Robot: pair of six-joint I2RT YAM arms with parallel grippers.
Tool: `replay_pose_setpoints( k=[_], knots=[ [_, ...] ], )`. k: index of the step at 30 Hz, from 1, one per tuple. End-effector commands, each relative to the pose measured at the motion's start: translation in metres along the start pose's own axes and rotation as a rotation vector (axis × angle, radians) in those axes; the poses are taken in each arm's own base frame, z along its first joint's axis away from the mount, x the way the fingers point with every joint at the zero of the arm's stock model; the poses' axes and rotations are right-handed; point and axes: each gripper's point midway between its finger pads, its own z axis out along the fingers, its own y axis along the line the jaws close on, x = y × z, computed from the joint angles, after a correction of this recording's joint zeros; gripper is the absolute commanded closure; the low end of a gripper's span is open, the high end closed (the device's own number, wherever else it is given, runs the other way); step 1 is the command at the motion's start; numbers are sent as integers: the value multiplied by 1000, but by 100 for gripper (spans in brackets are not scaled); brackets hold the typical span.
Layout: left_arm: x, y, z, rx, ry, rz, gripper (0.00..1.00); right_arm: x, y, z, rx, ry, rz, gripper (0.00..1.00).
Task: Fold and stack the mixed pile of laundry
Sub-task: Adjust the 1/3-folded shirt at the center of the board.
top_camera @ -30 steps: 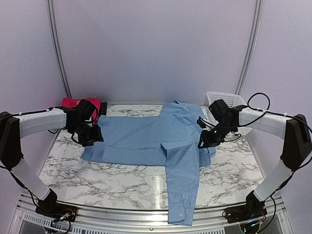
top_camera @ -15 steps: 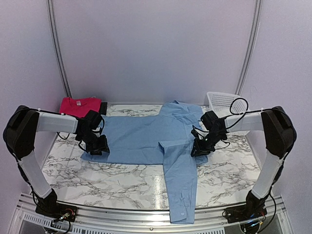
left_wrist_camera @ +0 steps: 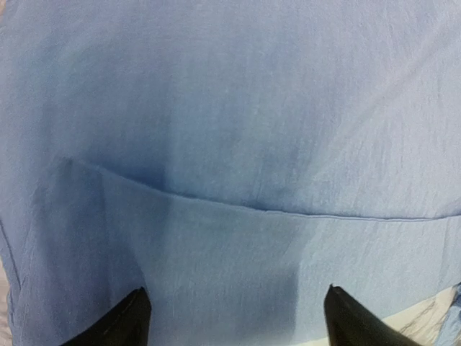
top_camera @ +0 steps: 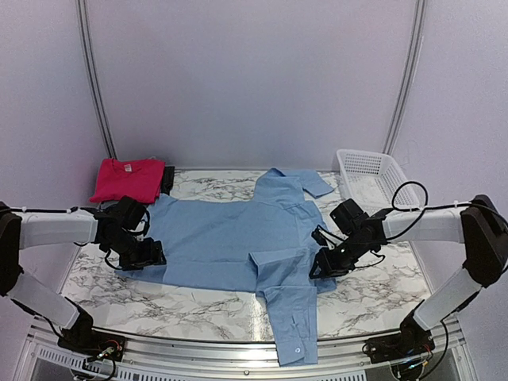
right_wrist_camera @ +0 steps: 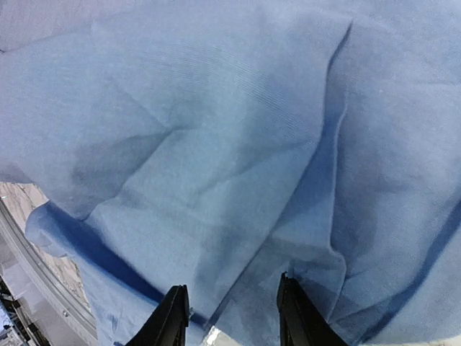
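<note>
Jaws: L gripper point(left_wrist_camera: 234, 292) wide apart, released, over light blue shirt point(top_camera: 230, 242) at its 9 o'clock edge. R gripper point(right_wrist_camera: 230, 285) half-parted at 3 o'clock edge, grip unclear.

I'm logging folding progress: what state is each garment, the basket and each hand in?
light blue shirt: spread flat, not yet folded.
pink-red T-shirt: folded, at the far left.
dark garment: beside the T-shirt, fold unclear.
white basket: upright, at the far right.
left hand: open wide over the shirt's left part.
right hand: open, narrower gap, over the shirt's right part.
</note>
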Motion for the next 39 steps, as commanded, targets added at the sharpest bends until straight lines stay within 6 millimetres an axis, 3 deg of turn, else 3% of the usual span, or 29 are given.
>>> replay_pose_setpoints(
  k=[1,3,5,10,16,22,25,27,34,39],
  knots=[
    [-10,-14,-35,6,-54,76,4,-26,15,-38,22,-100,-39,60],
    [-16,-45,-59,60,-140,180,1,-30,20,-48,22,-117,-67,59],
    [-3,-90,-81,144,-187,334,1,-31,25,-57,20,-119,-90,59],
    [51,-181,-107,333,-213,700,1,-39,24,-78,8,-174,-103,54],
    [133,-270,-90,413,-136,1157,1,-49,19,-90,-41,-211,-79,53],
    [180,-343,-52,477,-87,1399,13,-49,14,-95,-19,-216,-82,53],
    [196,-361,-32,507,-43,1451,22,-50,14,-97,-22,-222,-81,53],
    [203,-361,-15,499,-7,1468,26,-52,14,-98,-22,-223,-81,53],
    [216,-342,31,407,55,1525,30,-63,23,-109,-35,-249,-101,54],
    [208,-317,62,236,21,1590,39,-66,25,-112,-38,-259,-107,53]
  ],
)
